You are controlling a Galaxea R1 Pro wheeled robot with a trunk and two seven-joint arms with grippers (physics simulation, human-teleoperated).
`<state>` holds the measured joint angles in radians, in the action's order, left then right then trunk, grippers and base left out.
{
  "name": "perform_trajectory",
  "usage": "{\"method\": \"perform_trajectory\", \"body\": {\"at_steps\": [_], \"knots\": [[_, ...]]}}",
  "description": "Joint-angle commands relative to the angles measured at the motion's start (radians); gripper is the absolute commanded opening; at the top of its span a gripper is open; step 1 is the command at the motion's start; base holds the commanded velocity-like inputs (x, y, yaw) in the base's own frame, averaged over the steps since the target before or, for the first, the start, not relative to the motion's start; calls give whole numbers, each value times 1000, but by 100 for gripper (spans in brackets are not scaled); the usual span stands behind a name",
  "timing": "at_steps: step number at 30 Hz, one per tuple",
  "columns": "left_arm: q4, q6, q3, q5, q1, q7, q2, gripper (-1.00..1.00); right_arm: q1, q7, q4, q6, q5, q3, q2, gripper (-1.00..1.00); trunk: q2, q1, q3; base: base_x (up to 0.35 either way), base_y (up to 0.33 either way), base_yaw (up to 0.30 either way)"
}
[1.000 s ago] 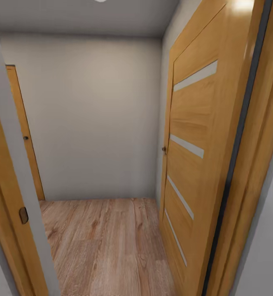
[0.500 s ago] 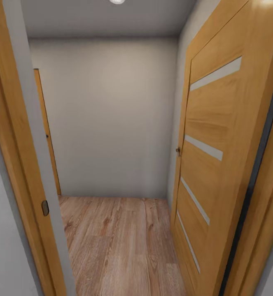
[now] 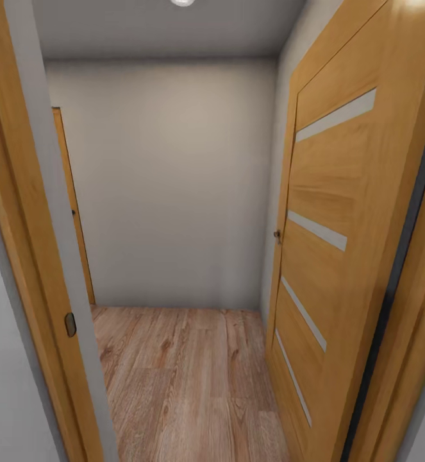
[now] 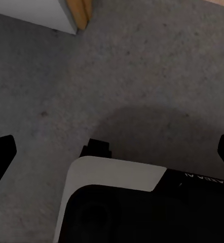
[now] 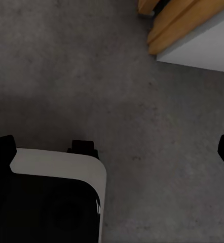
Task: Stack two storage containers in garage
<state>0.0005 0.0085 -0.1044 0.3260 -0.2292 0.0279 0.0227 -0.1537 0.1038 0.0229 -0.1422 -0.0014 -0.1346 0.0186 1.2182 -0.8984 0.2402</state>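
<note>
Doorway: wooden door frame (image 3: 26,212) at the left of the head view, with a dark latch plate (image 3: 70,324). Open wooden door (image 3: 340,256) at the right, with pale horizontal inlays and a small knob (image 3: 277,235).

Beyond: small room with a grey-white back wall (image 3: 174,186), a wood-plank floor (image 3: 186,378), a second door's edge (image 3: 71,205) at the left, and a round ceiling light (image 3: 182,2).

Left claw (image 4: 114,152): dark fingers (image 4: 0,152) spread wide apart, nothing between them; dark grey concrete floor (image 4: 142,76) beneath, a frame corner (image 4: 79,12) nearby.

Right claw (image 5: 114,149): fingers (image 5: 1,149) likewise wide apart, unladen, over concrete floor, near a frame foot (image 5: 183,23).
</note>
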Motion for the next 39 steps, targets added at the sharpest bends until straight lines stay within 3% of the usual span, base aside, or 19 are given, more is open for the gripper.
{"method": "perform_trajectory", "body": {"at_steps": [1,8,26,39], "knots": [[0,1,-9,8,0,2,0,100,-1,4,3,-4,0,-7,0,100,1,0,1,0,0,0],[0,4,-9,8,-1,3,-1,100,-1,4,3,-4,0,-7,0,100,1,0,1,58,0,0],[0,7,-9,10,-1,3,0,100,-1,4,8,2,0,-8,0,100,1,0,1,302,-4,0],[0,-5,-9,10,-1,3,0,100,-1,4,7,1,0,-8,0,100,1,0,1,38,-5,0]]}}
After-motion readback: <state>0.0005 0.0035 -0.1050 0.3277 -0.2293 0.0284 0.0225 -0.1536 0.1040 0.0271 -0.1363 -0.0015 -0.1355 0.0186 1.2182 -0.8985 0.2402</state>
